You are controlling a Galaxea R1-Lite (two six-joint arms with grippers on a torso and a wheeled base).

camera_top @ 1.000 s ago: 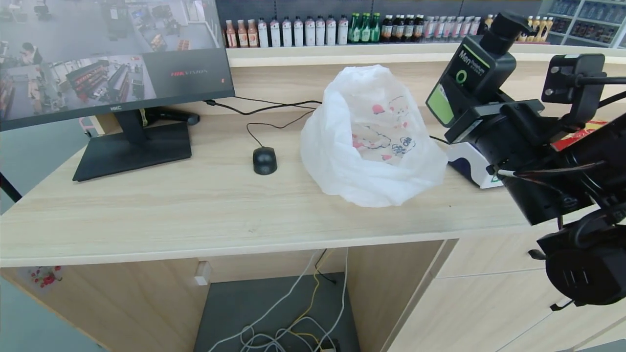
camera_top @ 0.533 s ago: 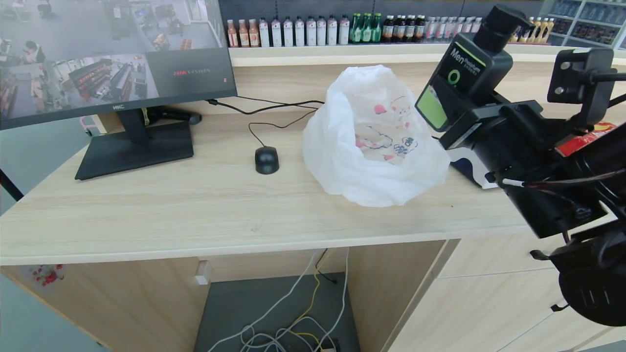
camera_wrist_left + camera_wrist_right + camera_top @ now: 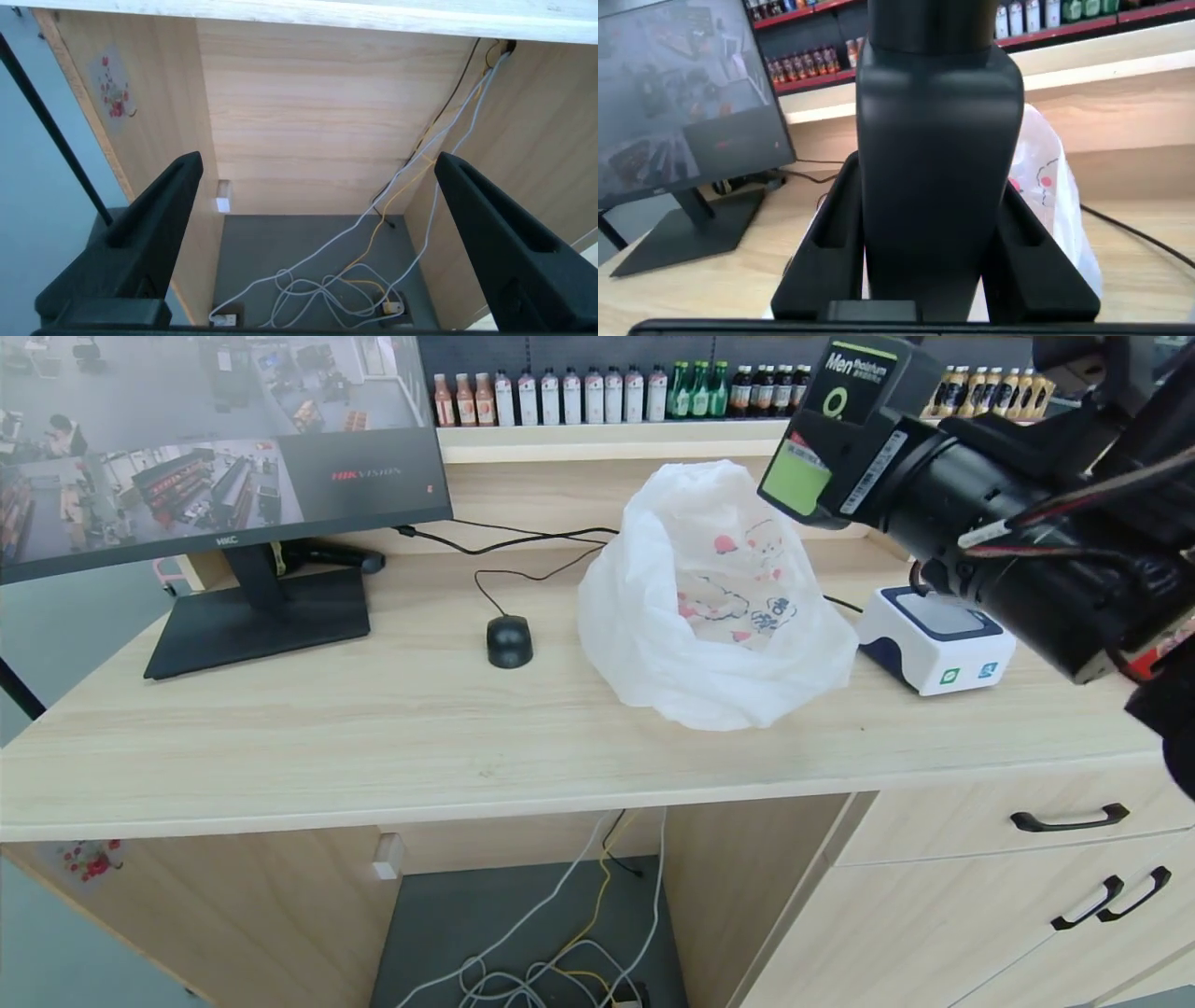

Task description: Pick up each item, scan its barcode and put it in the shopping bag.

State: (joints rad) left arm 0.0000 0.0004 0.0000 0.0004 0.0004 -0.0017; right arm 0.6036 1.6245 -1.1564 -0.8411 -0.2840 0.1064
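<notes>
Black bottle [image 3: 845, 425]: clamped in the right gripper [image 3: 887, 457], raised off the counter [image 3: 373, 728] toward its rear right, by the top of the white shopping bag [image 3: 709, 607]. The bag stands open mid-counter. A scanner [image 3: 934, 639] sits just beside it, toward the right edge. Left gripper [image 3: 318, 168]: spread wide, holding nothing, below the counter's front edge.

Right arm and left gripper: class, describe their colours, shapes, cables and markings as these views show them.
The right arm is a thick, matte-black cylinder that ends in the boxy black right gripper. Thin dark and reddish cables, one with a white sleeve, run along it, and a narrow white printed label sits on the gripper's side. The left gripper has two broad, flat, matte-black fingers with slanted tips and no markings.
</notes>
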